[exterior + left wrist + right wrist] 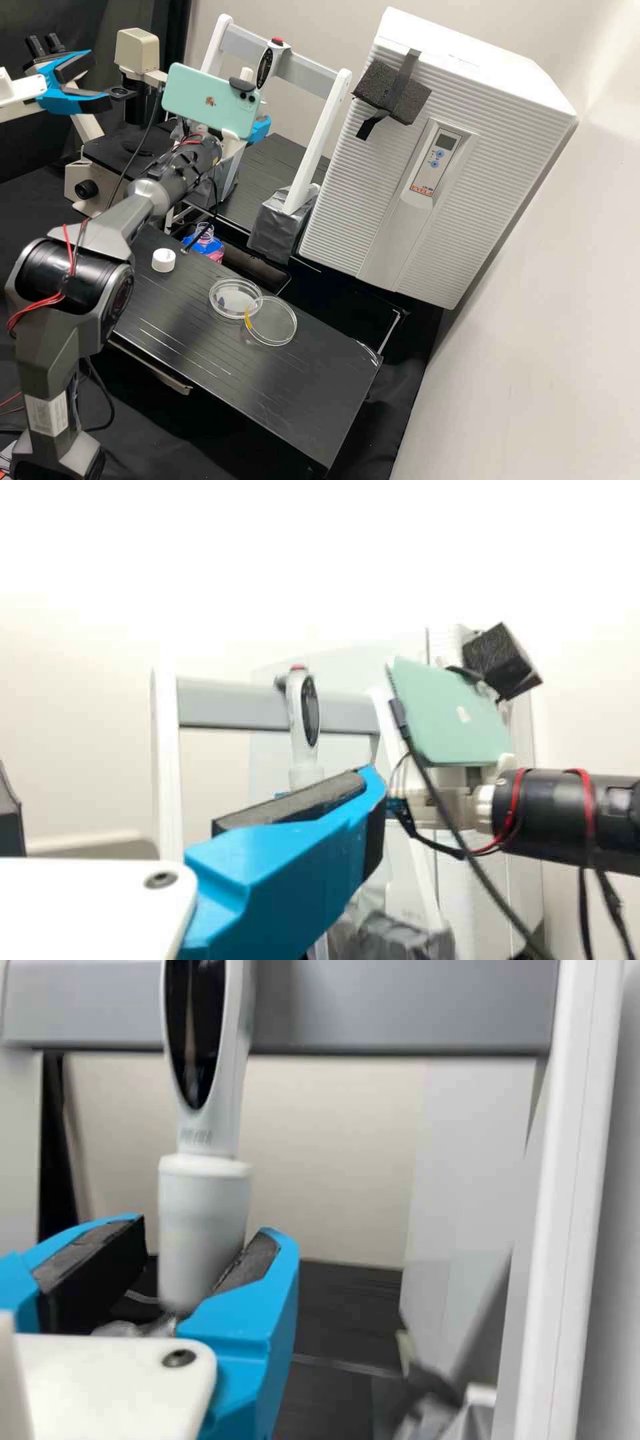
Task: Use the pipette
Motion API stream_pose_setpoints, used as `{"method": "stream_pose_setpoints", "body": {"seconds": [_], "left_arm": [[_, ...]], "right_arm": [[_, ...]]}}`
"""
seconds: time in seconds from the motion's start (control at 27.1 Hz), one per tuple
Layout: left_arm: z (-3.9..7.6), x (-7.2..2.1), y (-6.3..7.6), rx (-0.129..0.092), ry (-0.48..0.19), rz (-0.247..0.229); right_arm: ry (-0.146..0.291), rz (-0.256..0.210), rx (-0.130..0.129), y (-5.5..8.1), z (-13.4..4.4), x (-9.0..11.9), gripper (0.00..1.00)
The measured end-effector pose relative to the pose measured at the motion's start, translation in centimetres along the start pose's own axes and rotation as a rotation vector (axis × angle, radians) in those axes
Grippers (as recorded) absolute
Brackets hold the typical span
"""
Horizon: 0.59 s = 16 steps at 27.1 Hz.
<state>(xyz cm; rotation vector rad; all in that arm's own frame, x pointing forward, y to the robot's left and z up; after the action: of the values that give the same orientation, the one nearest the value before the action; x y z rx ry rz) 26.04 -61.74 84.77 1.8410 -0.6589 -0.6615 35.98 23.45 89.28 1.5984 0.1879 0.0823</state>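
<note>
Right pincer [190, 1245] up at the pipette [205, 1140], itself hanging upright from the grey crossbar [303, 67] of a white stand [319, 140]. Blue fingers [255, 1290] parted to either side of the pipette's white lower barrel. One dark pad right against the barrel, a thin dark gap at the other, so not clamped. Just behind this pincer, on the same wrist, a mint-green phone [207, 99].

Left pincer [101, 81] well apart from the pipette, on the far side of the phone from it, raised in front of a microscope [93, 177]. Fingers spread in a wide V, nothing between them.

Well below the right pincer, on the black table [267, 393], a clear Petri dish [233, 297] and, touching its rim, a second dish [272, 321]. At the join, a short yellow streak [248, 320], too small to identify. Nearer the right pincer than the dishes, a small white cap [163, 260] lying on the table. Just beside the cap, at the table's edge, a clear bottle [208, 243] with pink liquid inside and an open neck.

Beyond the stand from both pincers, a tall white ribbed cabinet [467, 167]. Strapped to its top front edge, a black foam block [393, 93].
</note>
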Motion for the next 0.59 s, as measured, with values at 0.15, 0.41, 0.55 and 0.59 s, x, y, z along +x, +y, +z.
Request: {"method": "stream_pose_setpoints", "body": {"seconds": [0.15,0.41,0.55,0.59], "left_arm": [[0.3,-1.08,-0.8,0.038,0.062,-0.011],[0.4,-3.06,-2.9,0.142,0.235,-0.012],[0.6,-4.44,-4.7,0.17,0.325,-0.059],[0.7,-4.87,-5.1,0.176,0.35,-0.066]], "right_arm": [[0.036,0.04,0.035,0.5,0.8,-3.1,1.0],[0.121,0.254,0.078,2.5,2.4,-9.4,1.0],[0.137,0.334,0.064,2.3,3.8,-12.3,1.0],[0.137,0.348,0.065,2.1,4.2,-12.8,1.0]]}}
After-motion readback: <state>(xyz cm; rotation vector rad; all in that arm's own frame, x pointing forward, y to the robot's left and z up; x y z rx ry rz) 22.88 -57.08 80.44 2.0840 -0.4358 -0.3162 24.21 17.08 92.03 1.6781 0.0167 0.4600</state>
